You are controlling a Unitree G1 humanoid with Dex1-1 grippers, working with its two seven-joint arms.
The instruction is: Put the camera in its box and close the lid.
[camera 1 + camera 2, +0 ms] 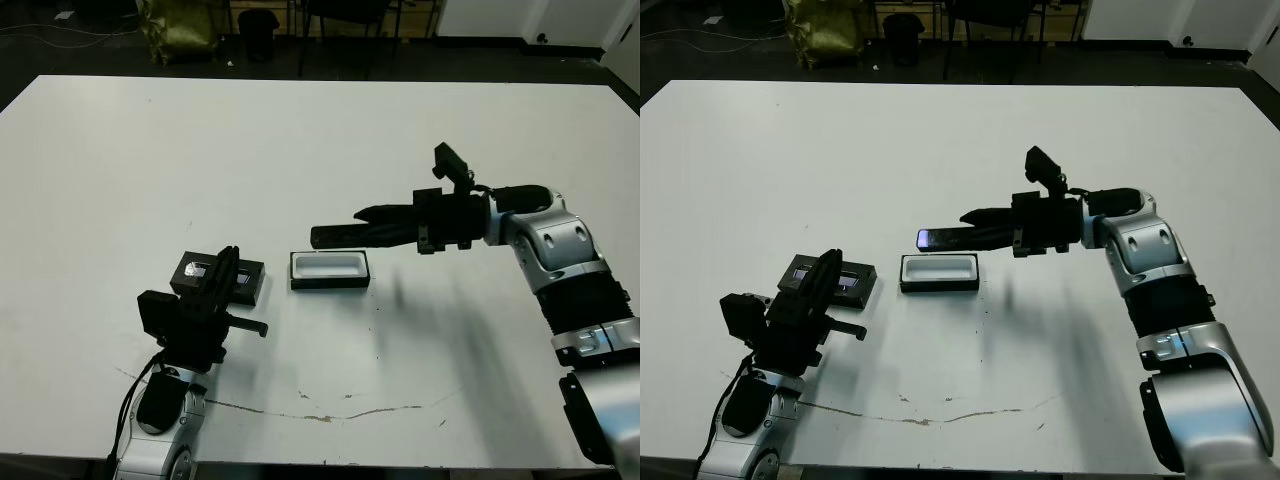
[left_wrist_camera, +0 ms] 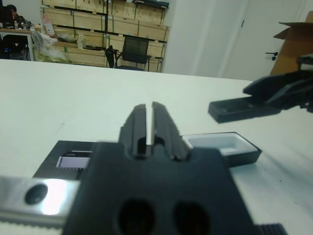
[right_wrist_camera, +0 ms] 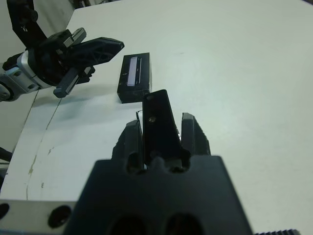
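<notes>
White desk (image 1: pixel 300 140) with a dark floor, chairs and stacked crates beyond its far edge. Right hand (image 1: pixel 970 228) reaches in from the robot's right, its fingers clamped on the camera (image 1: pixel 945 238), which projects past the fingertips and hangs in the air. Camera's free end sits above the box (image 1: pixel 329 270), near the box's far-left corner; the two are apart, not touching. Box lies open on the desk, white lining up, its long axis running left to right and roughly parallel to the camera's own long axis. Judged from this, the coming move turns on lowering the camera and shifting it slightly toward the robot, so that it drops inside the walls. Lid (image 1: pixel 219 278) lies flat just to the left of the box, partly under the left hand (image 1: pixel 226 268), whose fingers stand nearly together on nothing. Left hand is the nearer to the lid.
</notes>
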